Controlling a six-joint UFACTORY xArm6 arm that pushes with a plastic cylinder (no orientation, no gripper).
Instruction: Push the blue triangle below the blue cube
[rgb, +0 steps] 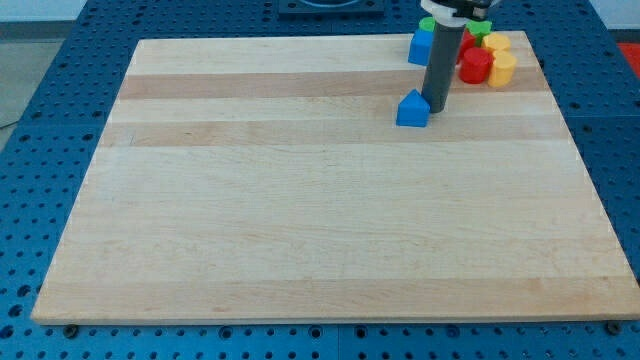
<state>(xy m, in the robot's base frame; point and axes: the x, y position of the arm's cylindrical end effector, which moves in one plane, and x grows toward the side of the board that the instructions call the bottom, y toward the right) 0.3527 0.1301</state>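
Note:
The blue triangle (411, 109) lies on the wooden board (300, 220) near the view's top right. The blue cube (421, 46) stands above it, close to the board's top edge, partly hidden by the rod. My tip (436, 106) rests on the board right beside the triangle's right side, touching or nearly touching it. The rod rises from there in front of the cube's right part.
A cluster of blocks sits right of the rod at the view's top right: a red block (475, 64), yellow blocks (502, 68) and a green block (481, 30). Blue perforated table surrounds the board.

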